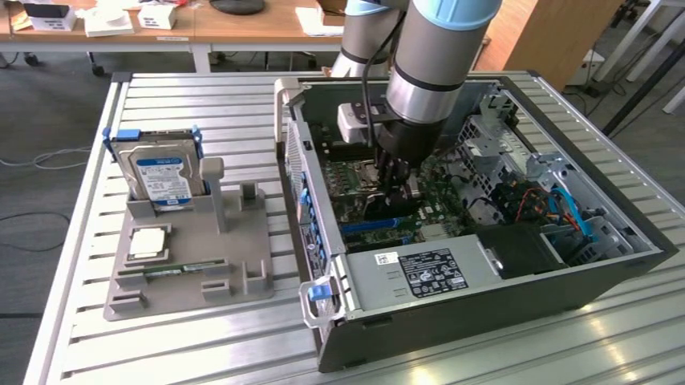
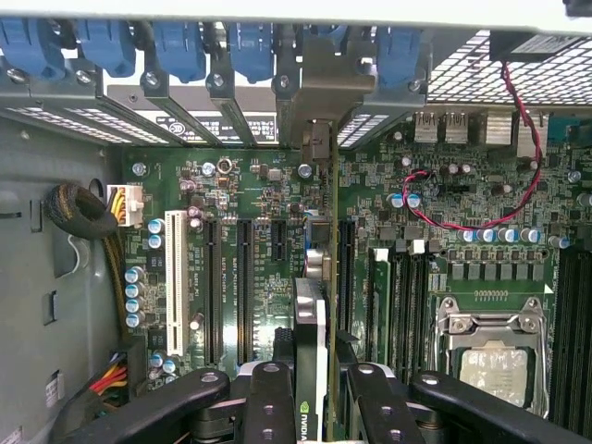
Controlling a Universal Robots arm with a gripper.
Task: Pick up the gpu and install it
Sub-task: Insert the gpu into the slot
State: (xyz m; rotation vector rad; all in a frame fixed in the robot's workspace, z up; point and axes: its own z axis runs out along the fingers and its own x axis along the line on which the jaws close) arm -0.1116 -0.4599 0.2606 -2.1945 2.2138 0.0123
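Gripper [image 2: 313, 384] is closed on the gpu [image 2: 316, 305], one finger on each flat face. The card hangs edge-on above the motherboard [image 2: 250, 185], inside the open computer case [image 1: 482, 321].

Seating, as judged from this position:
- Hold the card upright and parallel to the black expansion slots.
- Line up the silvery bracket end with the rear opening under the blue retention clips [image 2: 176, 46].
- Press straight down; any tilt would probably jam the edge connector.

Which slot lies directly under the card cannot be told.

Obstructions: a red-and-black wire [image 2: 462, 222] loops across the board near the processor socket [image 2: 490, 351], apart from the card. The white slot [image 2: 173, 277] and the cable bundle [image 2: 79, 208] lie on the other side.

On the worktop [image 1: 160, 353], a grey fixture [image 1: 241, 241] carries the hard drive [image 1: 160, 172] and the memory stick [image 1: 176, 271], well apart from the case.
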